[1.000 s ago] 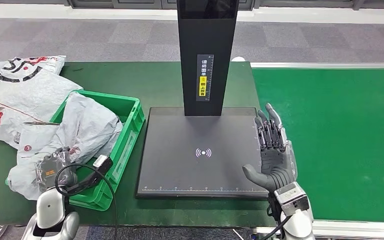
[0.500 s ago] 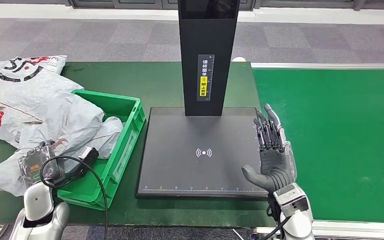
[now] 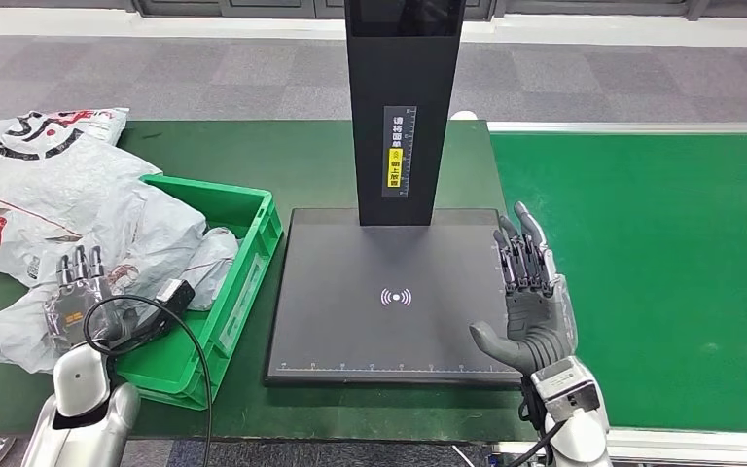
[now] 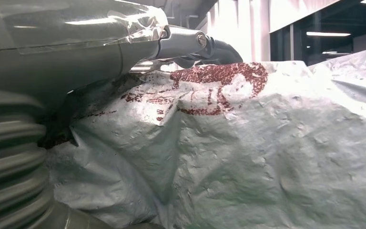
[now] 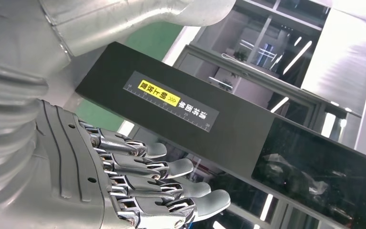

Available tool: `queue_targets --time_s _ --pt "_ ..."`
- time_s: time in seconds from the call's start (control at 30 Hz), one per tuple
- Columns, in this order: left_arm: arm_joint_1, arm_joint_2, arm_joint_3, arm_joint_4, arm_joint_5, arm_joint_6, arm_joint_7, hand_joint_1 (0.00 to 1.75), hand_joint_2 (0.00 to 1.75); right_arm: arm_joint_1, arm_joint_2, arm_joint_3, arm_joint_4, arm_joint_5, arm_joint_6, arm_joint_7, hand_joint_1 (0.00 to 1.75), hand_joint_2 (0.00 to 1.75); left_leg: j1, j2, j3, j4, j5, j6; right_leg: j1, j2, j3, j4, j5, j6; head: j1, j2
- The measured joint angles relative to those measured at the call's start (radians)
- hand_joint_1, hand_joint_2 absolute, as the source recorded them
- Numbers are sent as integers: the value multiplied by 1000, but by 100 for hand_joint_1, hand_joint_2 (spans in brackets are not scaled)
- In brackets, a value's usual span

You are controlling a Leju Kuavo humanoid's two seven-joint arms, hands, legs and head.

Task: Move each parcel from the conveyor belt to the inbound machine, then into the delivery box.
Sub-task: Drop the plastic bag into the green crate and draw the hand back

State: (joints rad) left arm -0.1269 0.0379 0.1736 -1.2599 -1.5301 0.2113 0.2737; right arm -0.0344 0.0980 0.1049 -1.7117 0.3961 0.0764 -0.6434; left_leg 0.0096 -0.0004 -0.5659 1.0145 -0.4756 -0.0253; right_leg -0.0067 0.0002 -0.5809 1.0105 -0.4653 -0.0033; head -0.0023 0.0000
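Nearest the robot, the left hand [image 3: 76,297] is resting flat on a crumpled grey parcel [image 3: 146,243], its fingers lying straight and spread on the plastic rather than closing around it, so it is grasping nothing. The left wrist view is showing the same grey plastic [image 4: 248,157] with a red print pressed close against the hand's underside. This parcel is draping over the near-left rim of the green delivery box [image 3: 243,268], partly inside the box and partly spilling onto the desk [image 3: 311,156].

On the other side, the right hand [image 3: 533,292] is hovering released, palm turned up and fingers [image 5: 171,183] pointing straight forward with the thumb sticking out, just above the right edge of the inbound machine [image 3: 350,311]. The black scanning plate of that machine is lying bare, with a white signal mark at its middle.

Farther back, the machine's black column [image 3: 404,107] is rising from the rear of the plate, carrying a narrow label with a yellow patch. A larger white parcel [image 3: 39,180] with red and black print is lying on the desk behind the box. To the right, the green conveyor belt [image 3: 661,253] is stretching away.
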Motion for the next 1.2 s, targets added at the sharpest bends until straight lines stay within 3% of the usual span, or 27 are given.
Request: queue_targets --time_s 0.17,0.3,0.5,0.6,0.8,1.2 --pt "20 -21 0 -36 2 0 -31 0 175 0 0 0 0 2 -4 -1 0 175 0 0 0 0 0 0 0 0 0 0 0 0 0 0" --pt "50 -42 -3 -113 55 35 -110 0 175 5 0 0 0 4 -5 -1 0 175 0 0 0 0 0 0 0 0 0 0 0 0 0 0" --pt "111 -62 -83 -356 190 250 -259 0 175 44 2 -10 -14 8 -15 -14 0 175 0 0 -1 0 -1 1 0 0 -1 0 0 0 0 0" --pt "123 -62 -157 -458 228 307 -314 0 175 55 5 -12 -18 8 -22 -16 0 175 0 0 -1 0 -1 1 0 0 0 0 0 0 0 0" --pt "135 -62 -216 -537 237 322 -322 0 175 64 6 -17 -20 8 -24 -18 0 175 0 1 0 0 0 1 0 0 0 0 0 0 0 0" --pt "143 -62 -231 -567 247 327 -328 0 175 66 8 -17 -21 8 -24 -18 0 175 0 1 0 0 0 0 0 0 0 0 0 0 0 0"
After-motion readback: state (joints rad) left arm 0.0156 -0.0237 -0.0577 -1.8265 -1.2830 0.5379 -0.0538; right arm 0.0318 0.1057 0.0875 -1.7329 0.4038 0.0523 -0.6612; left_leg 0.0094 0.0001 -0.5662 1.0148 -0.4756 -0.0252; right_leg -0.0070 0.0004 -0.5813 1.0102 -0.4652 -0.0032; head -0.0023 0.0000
